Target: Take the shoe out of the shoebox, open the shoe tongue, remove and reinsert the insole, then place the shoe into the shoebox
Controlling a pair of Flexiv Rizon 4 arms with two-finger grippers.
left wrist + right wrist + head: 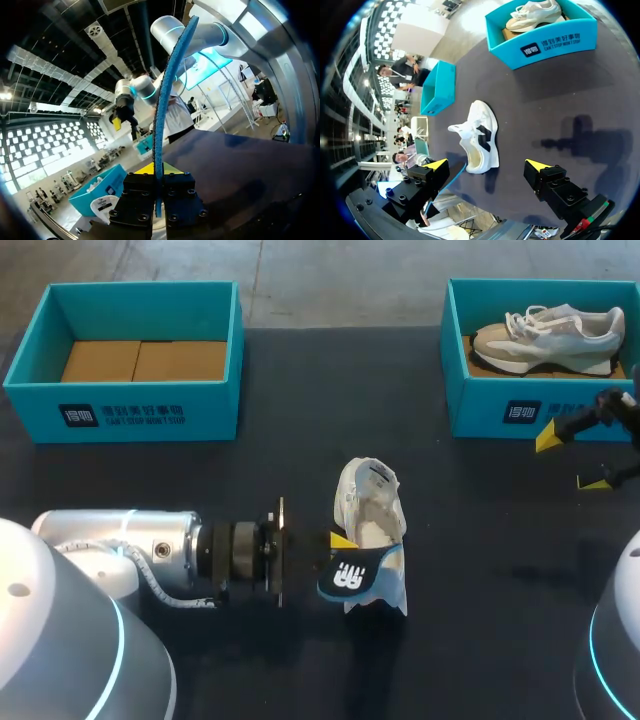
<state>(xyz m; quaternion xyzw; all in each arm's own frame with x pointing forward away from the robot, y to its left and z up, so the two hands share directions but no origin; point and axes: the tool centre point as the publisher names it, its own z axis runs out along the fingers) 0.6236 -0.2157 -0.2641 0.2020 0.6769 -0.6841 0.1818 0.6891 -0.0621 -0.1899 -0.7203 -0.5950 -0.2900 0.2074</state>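
Observation:
A white shoe lies on the black table near the middle, its opening up. Just in front of it, my left gripper is shut on the blue insole, which hangs out of the shoe beside its heel. In the left wrist view the insole stands edge-on, pinched between the fingers of the left gripper. My right gripper hovers open and empty at the far right, in front of the right shoebox. From the right wrist, the shoe lies ahead of the open right gripper.
The right teal shoebox holds a second beige-and-white shoe. A second teal shoebox at the back left has only cardboard on its floor. Bare table lies between the two boxes and to the right of the shoe.

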